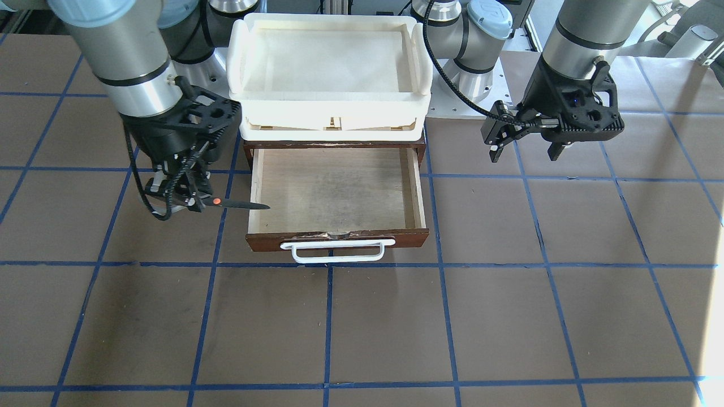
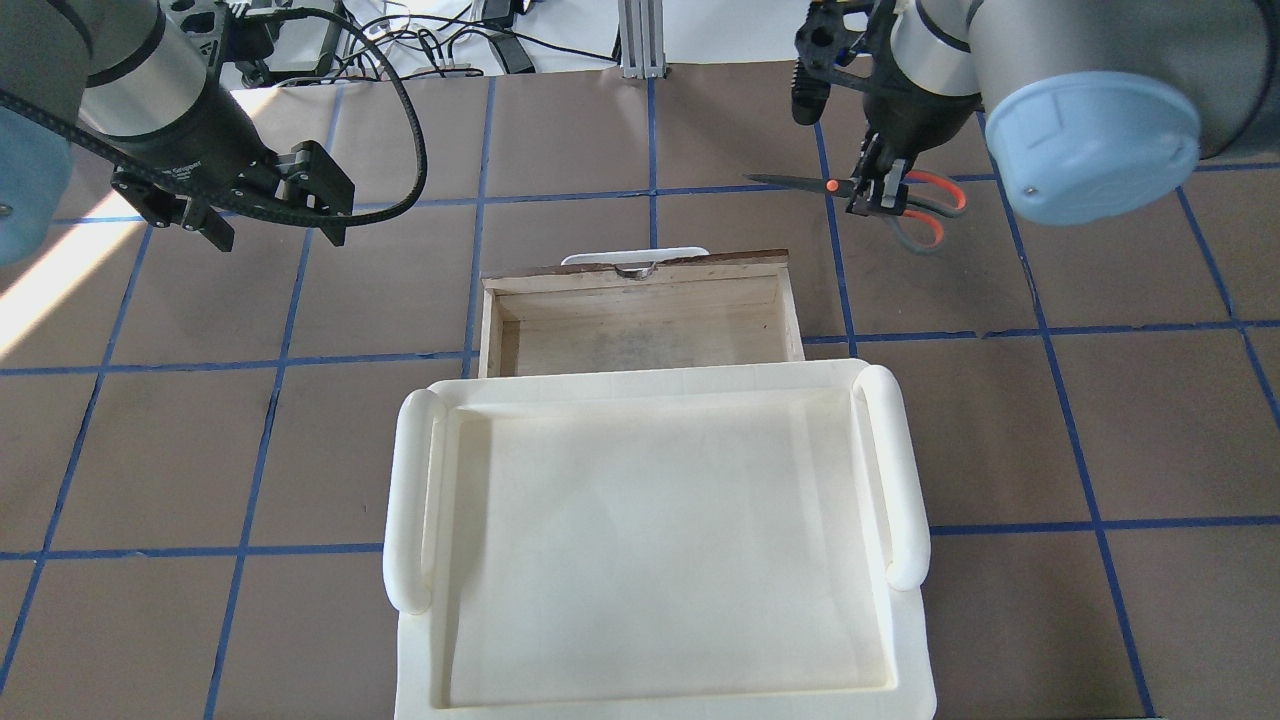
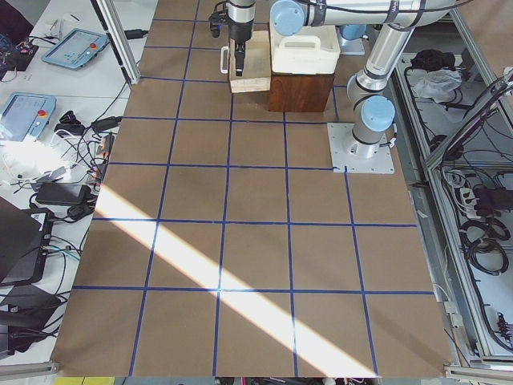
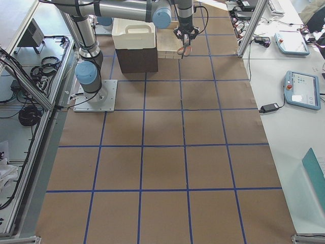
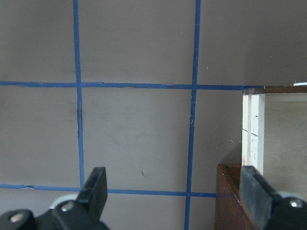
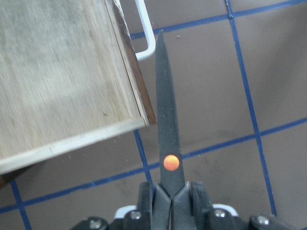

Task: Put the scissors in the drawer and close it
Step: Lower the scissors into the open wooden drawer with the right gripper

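Scissors (image 2: 795,182) are clamped in the right hand (image 1: 191,199), whose fingers pinch them just behind the orange pivot dot. They lie level with the slim dark blades shut into one point. The grey handle loops, lined orange-red, stick out behind the fingers in the overhead view.

The tabletop (image 1: 509,316) is matt brown and ruled into large squares by blue tape lines (image 1: 441,316). In the exterior left view a bright band of sunlight slants across it. White operator desks with teach pendants (image 4: 299,91) and tangled cables run along one side, and aluminium frame posts stand at the edges.

The drawer (image 1: 407,237) is pulled out from under a cream-white tray (image 2: 905,480). Its pale plywood floor is bare, its front is dark reddish-brown, and it has a white bar handle (image 1: 338,252).

In the right wrist view the blade runs outside the drawer, just beside its front corner. In the front-facing view the tip lines up with the near side wall.

The left hand (image 2: 278,232) hangs over the tabletop on the drawer's other side, with its fingers apart and nothing between them.
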You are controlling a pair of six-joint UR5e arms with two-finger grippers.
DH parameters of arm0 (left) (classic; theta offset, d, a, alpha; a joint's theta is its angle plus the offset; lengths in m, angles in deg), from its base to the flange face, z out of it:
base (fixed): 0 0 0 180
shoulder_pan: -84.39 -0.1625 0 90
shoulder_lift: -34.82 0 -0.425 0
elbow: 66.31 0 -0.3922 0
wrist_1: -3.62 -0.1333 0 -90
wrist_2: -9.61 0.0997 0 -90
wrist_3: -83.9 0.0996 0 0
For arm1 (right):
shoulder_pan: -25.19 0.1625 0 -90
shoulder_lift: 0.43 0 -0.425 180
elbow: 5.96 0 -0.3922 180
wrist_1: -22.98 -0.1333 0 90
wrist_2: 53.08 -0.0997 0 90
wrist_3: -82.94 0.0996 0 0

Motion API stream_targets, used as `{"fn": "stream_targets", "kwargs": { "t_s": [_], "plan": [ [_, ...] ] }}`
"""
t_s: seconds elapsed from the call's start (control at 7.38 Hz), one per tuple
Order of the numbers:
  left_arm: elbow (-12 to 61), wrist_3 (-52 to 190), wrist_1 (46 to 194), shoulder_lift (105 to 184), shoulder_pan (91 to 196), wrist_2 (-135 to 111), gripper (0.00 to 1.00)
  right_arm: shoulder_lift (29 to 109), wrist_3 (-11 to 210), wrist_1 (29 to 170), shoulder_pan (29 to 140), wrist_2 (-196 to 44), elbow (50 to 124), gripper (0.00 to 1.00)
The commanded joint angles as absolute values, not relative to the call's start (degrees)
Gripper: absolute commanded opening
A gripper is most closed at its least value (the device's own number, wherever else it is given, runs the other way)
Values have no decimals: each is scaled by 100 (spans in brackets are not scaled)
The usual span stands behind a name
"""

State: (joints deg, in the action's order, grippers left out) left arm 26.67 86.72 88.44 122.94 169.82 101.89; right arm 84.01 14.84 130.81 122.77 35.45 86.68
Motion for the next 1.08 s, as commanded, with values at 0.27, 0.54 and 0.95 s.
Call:
{"fn": "stream_targets", "kwargs": {
  "t_s": [0.27, 0.54, 0.95],
  "plan": [
    [2667, 8672, 8843, 12298, 16981, 10189, 100, 7631, 3397, 13416, 13969, 3885, 8606, 0],
    [2667, 8680, 8843, 12298, 16981, 10198, 100, 7428, 2997, 13477, 14068, 3885, 8606, 0],
    [2667, 8681, 8834, 12307, 16973, 10216, 100, 7243, 2318, 13715, 14086, 3868, 8667, 0]
  ]
}}
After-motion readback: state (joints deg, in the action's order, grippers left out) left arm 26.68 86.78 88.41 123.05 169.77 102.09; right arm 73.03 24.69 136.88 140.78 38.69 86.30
